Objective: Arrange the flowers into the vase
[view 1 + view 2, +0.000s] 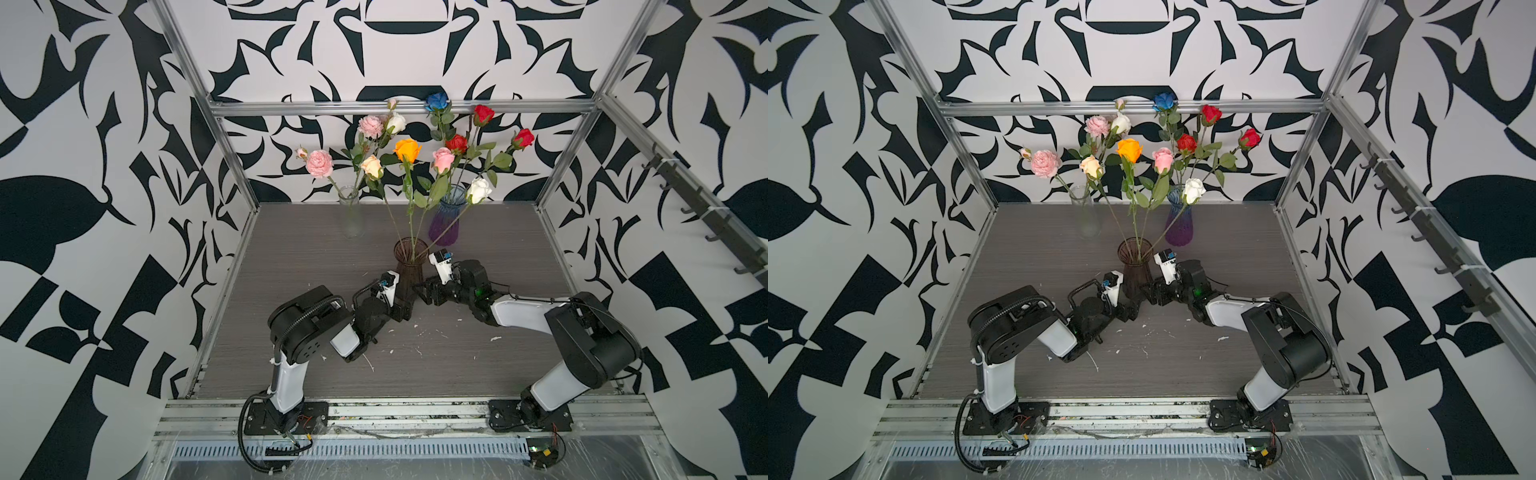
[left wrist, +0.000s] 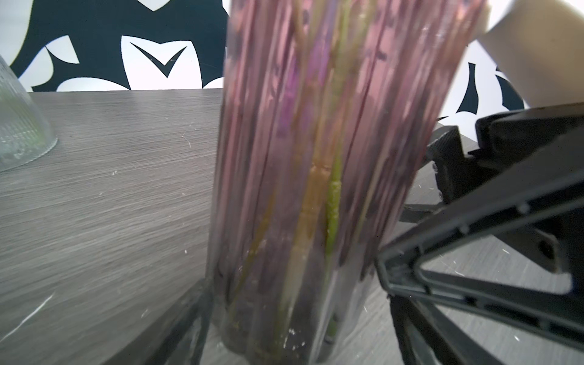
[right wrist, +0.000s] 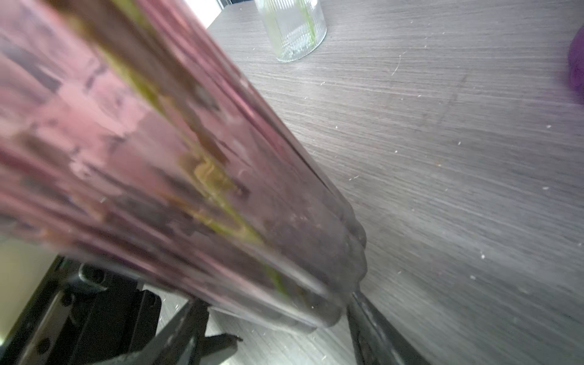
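On the worktop, the brown vase, four flowers standing in it, is being flanked at its base, seemingly for steadying or shifting; a gentle, upright move is being called for next. The left end effector and right end effector are being held spread astride it; actual pinching cannot be told.

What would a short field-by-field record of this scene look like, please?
Front centre: brown vase with orange rose, peach rose, pink rose, white rose
Back left: clear vase with frilly pink blooms
Back right: purple vase with blue rose, red roses
Left gripper: jaws either side of brown vase's base; grip unclear
Right gripper: likewise
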Motion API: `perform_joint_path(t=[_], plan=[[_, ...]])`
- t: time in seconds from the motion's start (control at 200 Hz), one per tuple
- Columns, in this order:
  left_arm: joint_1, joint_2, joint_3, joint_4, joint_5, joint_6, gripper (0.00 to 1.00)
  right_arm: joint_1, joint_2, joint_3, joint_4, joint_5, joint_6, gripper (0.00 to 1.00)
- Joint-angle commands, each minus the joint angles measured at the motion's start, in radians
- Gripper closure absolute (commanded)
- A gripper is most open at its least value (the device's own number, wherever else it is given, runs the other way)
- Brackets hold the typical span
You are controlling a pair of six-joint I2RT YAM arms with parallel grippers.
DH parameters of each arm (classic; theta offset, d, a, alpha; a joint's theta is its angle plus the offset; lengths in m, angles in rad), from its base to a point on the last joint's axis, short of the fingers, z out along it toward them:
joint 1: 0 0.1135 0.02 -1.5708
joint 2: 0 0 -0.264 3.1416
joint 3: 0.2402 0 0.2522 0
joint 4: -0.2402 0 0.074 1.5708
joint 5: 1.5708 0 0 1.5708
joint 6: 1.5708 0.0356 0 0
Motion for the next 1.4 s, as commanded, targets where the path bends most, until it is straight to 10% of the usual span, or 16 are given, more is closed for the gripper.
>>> perform_joint_path(t=[0.0, 0.49, 0.975, 1.255, 1.395], plan=[[0.022, 0.025, 0.027, 0.003, 0.035, -0.022, 0.10, -0.011, 0.012, 0.045, 0.033, -0.030, -0.019, 0.27], [0.060, 0.042, 0.049, 0.006, 0.051, -0.032, 0.10, -0.045, 0.072, 0.091, 0.046, -0.098, -0.029, 0.22], [0.060, -0.198, -0.155, 0.064, 0.042, -0.010, 0.09, -0.084, -0.228, -0.045, -0.077, -0.050, -0.047, 0.19], [0.061, -0.489, -0.264, -0.074, -0.022, 0.033, 0.00, -0.125, -0.627, -0.209, -0.269, 0.148, -0.097, 0.11], [0.061, -0.641, -0.263, -0.223, -0.089, 0.078, 0.01, -0.128, -0.850, -0.290, -0.378, 0.438, -0.063, 0.04]])
